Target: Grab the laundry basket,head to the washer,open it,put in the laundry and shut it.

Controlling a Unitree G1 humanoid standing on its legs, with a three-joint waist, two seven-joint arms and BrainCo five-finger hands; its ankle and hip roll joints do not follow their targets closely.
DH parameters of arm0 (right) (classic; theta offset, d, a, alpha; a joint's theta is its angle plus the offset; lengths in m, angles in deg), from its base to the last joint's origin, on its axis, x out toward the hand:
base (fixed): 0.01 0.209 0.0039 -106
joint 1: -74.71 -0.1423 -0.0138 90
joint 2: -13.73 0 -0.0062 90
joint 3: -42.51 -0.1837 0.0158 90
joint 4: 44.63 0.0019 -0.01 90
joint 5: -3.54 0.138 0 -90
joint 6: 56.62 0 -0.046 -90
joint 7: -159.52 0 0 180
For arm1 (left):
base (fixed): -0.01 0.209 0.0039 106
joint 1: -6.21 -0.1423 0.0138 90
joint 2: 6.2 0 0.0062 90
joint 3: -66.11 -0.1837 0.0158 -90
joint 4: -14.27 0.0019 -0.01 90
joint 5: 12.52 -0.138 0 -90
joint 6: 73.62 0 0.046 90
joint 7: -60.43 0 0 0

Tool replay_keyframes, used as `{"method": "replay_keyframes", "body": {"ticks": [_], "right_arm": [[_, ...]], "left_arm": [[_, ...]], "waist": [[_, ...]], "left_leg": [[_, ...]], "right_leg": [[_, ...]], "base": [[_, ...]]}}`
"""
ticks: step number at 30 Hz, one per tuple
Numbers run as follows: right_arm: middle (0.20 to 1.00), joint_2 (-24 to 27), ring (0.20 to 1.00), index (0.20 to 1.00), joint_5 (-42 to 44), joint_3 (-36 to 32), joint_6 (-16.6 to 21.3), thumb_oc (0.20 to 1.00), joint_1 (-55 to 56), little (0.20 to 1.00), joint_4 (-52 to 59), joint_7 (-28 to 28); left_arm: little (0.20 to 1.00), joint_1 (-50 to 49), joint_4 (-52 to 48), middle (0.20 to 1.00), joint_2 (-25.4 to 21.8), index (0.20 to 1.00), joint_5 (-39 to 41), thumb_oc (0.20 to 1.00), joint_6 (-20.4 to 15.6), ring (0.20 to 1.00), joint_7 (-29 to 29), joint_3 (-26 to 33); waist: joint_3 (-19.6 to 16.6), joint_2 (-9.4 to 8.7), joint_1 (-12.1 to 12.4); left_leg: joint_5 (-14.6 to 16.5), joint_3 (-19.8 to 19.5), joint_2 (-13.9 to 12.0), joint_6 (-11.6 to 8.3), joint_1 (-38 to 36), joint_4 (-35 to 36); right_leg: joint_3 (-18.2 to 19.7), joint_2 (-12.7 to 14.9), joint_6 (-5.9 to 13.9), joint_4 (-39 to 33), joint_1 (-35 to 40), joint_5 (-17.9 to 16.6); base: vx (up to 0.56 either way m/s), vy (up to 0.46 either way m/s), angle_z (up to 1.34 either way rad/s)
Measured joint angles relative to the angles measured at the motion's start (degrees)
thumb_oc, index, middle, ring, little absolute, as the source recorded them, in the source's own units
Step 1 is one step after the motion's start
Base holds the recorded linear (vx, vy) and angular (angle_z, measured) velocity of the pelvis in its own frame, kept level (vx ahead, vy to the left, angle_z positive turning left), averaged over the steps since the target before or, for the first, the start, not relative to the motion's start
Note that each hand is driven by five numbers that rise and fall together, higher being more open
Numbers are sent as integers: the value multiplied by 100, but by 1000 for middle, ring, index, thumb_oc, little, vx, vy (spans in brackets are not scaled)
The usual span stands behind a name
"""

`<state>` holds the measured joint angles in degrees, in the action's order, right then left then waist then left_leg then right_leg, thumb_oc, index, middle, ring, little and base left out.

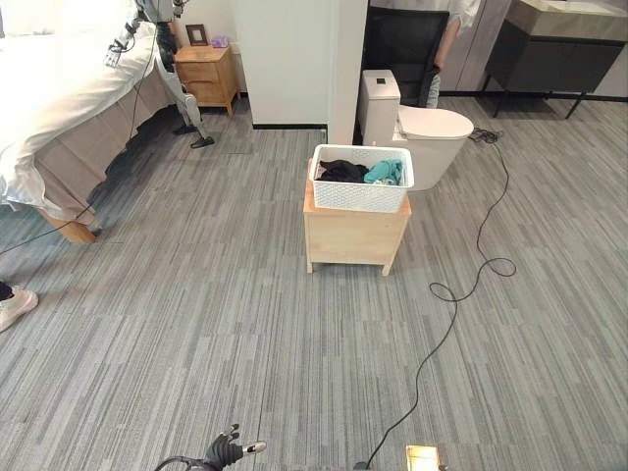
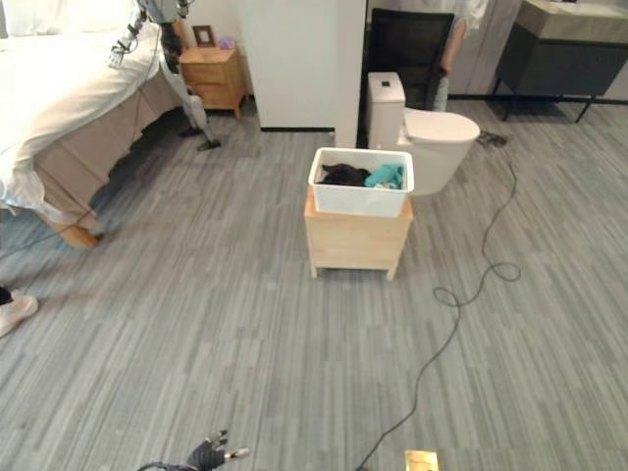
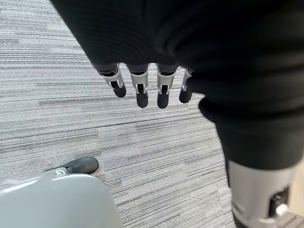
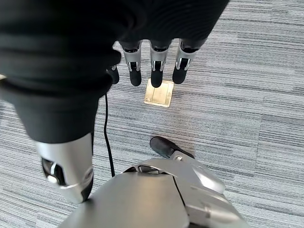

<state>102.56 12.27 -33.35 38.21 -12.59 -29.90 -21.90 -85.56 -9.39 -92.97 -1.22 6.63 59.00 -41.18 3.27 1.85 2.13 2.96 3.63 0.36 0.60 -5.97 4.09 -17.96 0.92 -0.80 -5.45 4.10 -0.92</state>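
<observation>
- The left hand point(image 1: 224, 452) shows at the near edge of the head views, low over the grey floor point(image 1: 196, 324). Its fingers point(image 3: 141, 90) hang straight and released, holding nothing.
- The right hand point(image 4: 95, 42) also hangs over the floor, fingers point(image 4: 157, 71) straight and loose, empty. A brass floor plate point(image 4: 159, 92) lies just past their tips.
- A black cable point(image 1: 461, 294) snakes across the floor from near the plate toward the toilet point(image 1: 427, 132).
- The basket point(image 1: 360, 179), white with perforated walls, sits on a small wooden cabinet point(image 1: 353, 238) well ahead of both hands. It holds dark and teal laundry point(image 1: 365, 171).
- The toilet stands just behind the cabinet.
- A bed point(image 1: 69, 88) with white covers is far left, a wooden nightstand point(image 1: 206, 74) beyond it.
- A person point(image 1: 453, 29) stands at the back by a dark vanity point(image 1: 554, 49).
- A white shoe point(image 1: 15, 306) shows at the left edge.
</observation>
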Motion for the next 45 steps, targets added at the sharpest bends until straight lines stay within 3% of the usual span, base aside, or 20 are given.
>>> {"method": "replay_keyframes", "body": {"ticks": [41, 44, 45], "right_arm": [[1000, 75, 1000, 1000, 160, -17, 0, 1000, -27, 1000, -247, -2], [1000, 36, 1000, 1000, 173, 18, -2, 1000, -139, 1000, -227, -6], [1000, -45, 1000, 1000, 178, 135, 20, 1000, -243, 1000, -126, -10]], "left_arm": [[1000, -19, 5, 1000, 89, 1000, 165, 1000, 2, 1000, -1, -146], [1000, -34, 16, 1000, 6, 1000, 229, 1000, 0, 1000, -1, -58], [1000, 35, 119, 1000, -66, 1000, 242, 1000, -1, 1000, 7, 164]], "waist": [[-30, 77, 1], [126, -72, 16], [334, -305, 63]], "left_leg": [[-9, -40, -93, -69, 49, -15], [73, 10, -112, -235, 232, -540], [223, 18, -103, -468, 769, -1633]], "right_leg": [[-3, -98, -49, -3, -18, 83], [42, -121, -56, -5, -12, 155], [172, -113, -152, -4, -25, 195]], "base": [[4, -46, 0], [-26, -257, -4], [-76, -275, -10]]}}
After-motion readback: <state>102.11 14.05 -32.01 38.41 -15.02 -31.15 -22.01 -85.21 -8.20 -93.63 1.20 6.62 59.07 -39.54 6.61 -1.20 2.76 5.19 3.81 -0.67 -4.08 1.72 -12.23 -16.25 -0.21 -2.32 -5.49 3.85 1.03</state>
